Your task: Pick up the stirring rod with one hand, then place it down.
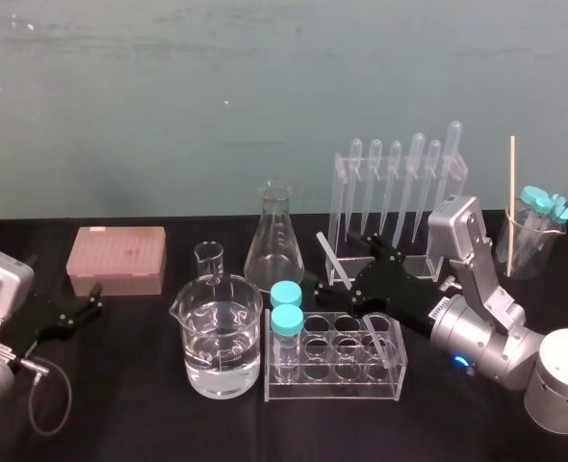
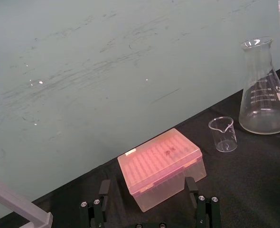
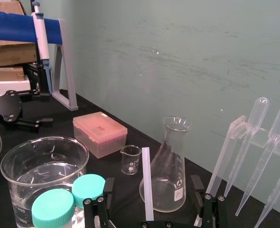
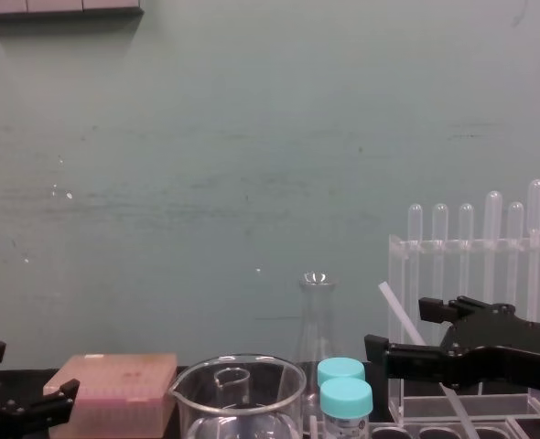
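The stirring rod (image 1: 331,256) (image 3: 146,185) (image 4: 396,312) is seen tilted, upper end raised towards the conical flask (image 1: 276,241), lower part running down into the clear tube rack (image 1: 332,383) at the front of the table (image 1: 120,395). What supports it cannot be told. The right claw (image 1: 344,265) (image 3: 152,205) (image 4: 398,327) is positioned around the rod's middle, just above the rack. Its fingers (image 3: 95,207) are spread wide, one on each side of the rod, and in the right wrist view no contact with the rod is seen, so nothing is gripped. Two teal-capped tubes (image 1: 286,310) are stood in the rack's left end. A large beaker of water (image 1: 221,332) is placed just beside them. A small empty beaker (image 1: 208,258) is set behind it. The pipette stand (image 1: 400,192) with bulb-topped pipettes is located behind the right claw. A glass holding a wooden stick (image 1: 512,197) is set at the far right. The left claw (image 1: 93,298) (image 2: 149,205) (image 4: 27,373) is parked low at the table's left edge. Its fingers are also spread, nothing is held, and it is pointed at the pink tip box (image 1: 117,258) (image 2: 161,166) from a short way off.
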### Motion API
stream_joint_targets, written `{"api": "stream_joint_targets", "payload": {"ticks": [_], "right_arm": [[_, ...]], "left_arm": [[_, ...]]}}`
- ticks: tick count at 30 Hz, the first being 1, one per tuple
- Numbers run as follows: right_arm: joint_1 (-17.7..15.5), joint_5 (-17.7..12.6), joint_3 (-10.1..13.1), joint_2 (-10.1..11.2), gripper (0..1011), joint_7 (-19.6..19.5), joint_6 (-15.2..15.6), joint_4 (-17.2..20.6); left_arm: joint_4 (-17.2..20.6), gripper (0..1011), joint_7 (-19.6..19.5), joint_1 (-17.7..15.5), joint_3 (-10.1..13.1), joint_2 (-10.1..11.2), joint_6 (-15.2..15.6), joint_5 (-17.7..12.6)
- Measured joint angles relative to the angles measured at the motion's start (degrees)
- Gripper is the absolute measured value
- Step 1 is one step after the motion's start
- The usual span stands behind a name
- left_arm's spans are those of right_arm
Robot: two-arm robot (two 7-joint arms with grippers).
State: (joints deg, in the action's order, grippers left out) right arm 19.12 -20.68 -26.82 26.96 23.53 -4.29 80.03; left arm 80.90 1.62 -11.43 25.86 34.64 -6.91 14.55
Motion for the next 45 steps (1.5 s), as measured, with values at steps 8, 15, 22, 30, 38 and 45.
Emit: {"api": "stream_joint_targets", "payload": {"ticks": [8, 15, 22, 30, 38, 45], "right_arm": [[0.03, 0.02, -0.05, 0.04, 883, -0.03, -0.08, -0.02], [0.03, 0.06, -0.07, 0.05, 685, -0.05, -0.14, -0.04], [0.03, 0.06, -0.07, 0.05, 462, -0.08, -0.2, -0.04], [0.03, 0.06, -0.06, 0.05, 189, -0.09, -0.22, -0.04], [0.03, 0.06, -0.06, 0.05, 70, -0.09, -0.22, -0.04], [0.03, 0.06, -0.06, 0.05, 69, -0.09, -0.21, -0.04]], "left_arm": [[0.0, 1000, 0.0, 0.0, 0.0, 0.0, 0.0, 0.0], [0.0, 1000, 0.0, 0.0, 0.0, 0.0, 0.0, 0.0], [0.0, 1000, 0.0, 0.0, 0.0, 0.0, 0.0, 0.0], [0.0, 1000, 0.0, 0.0, 0.0, 0.0, 0.0, 0.0], [0.0, 1000, 0.0, 0.0, 0.0, 0.0, 0.0, 0.0], [0.0, 1000, 0.0, 0.0, 0.0, 0.0, 0.0, 0.0]]}}
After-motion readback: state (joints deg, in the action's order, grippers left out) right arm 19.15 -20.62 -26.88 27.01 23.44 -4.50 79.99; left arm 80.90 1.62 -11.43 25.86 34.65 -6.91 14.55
